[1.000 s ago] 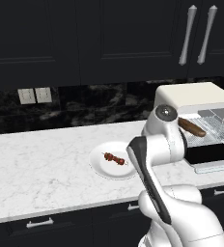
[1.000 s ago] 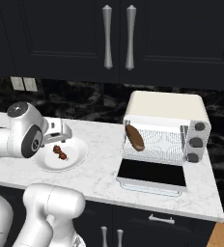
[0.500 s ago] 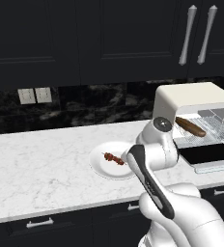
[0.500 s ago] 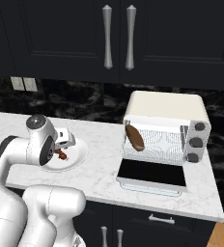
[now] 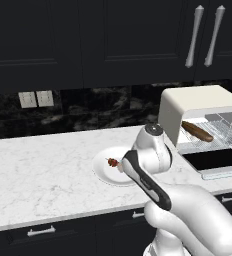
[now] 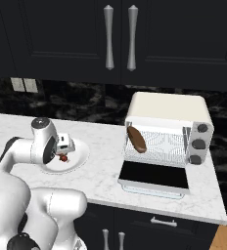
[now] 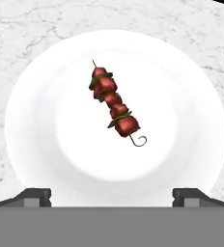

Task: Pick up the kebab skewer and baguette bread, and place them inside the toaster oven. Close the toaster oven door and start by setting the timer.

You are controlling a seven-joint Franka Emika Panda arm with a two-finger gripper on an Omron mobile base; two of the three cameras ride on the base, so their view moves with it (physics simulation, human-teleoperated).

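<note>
Kebab skewer (image 7: 112,104) sits mid-plate (image 7: 36,120) on the desk, straight ahead of the fingers (image 7: 34,195), w/ its long axis running diagonal, point up-left to hook end down-right, so approx. crosswise to the gap. Fingers wide open, holding nothing, arm bent low over the plate. Baguette bread (image 6: 136,139) already in the toaster oven (image 6: 167,110), door (image 6: 154,176) down.

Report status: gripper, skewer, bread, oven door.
Gripper open, empty, above plate. Kebab skewer lying on plate, ungrasped. Baguette bread on rack in toaster oven; toaster oven door down, open. Nothing in the way.
</note>
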